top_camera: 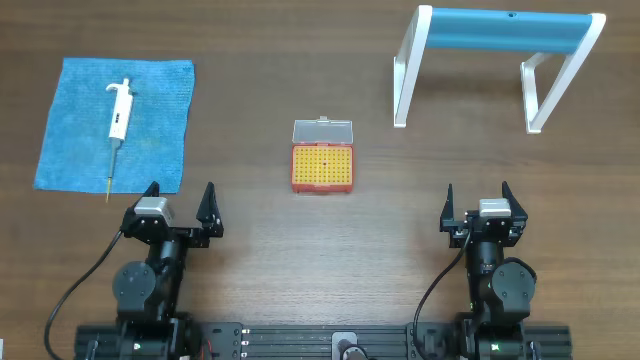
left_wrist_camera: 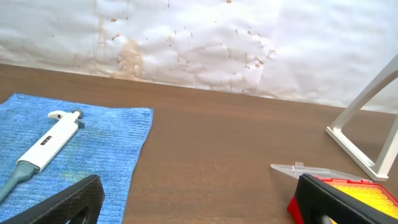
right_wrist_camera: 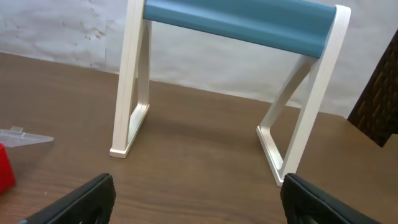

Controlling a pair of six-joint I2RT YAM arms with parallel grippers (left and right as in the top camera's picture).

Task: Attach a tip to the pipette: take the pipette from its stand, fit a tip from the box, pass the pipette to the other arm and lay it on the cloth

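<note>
Lying on the blue cloth [top_camera: 165, 120] at about 10 o'clock from the table's [top_camera: 400, 240] middle, the white pipette [top_camera: 119, 110] has its head toward 12 o'clock. Its yellow tip [top_camera: 108, 183] points to 6 o'clock and reaches the cloth's near edge. Neither gripper touches it.

The left gripper [top_camera: 181, 197], at 8 o'clock, sits just beside the cloth's 6 o'clock edge with its fingers spread wide and nothing between them. The right gripper [top_camera: 477, 197], at 4 o'clock, is likewise spread and holds nothing.

The red tip box [top_camera: 322, 167], filled with yellow tips, stands near the table's middle with its clear lid [top_camera: 322, 131] folded back toward 12 o'clock. The white stand [top_camera: 500, 30] with its blue crossbar is at 2 o'clock, well apart from both grippers.
</note>
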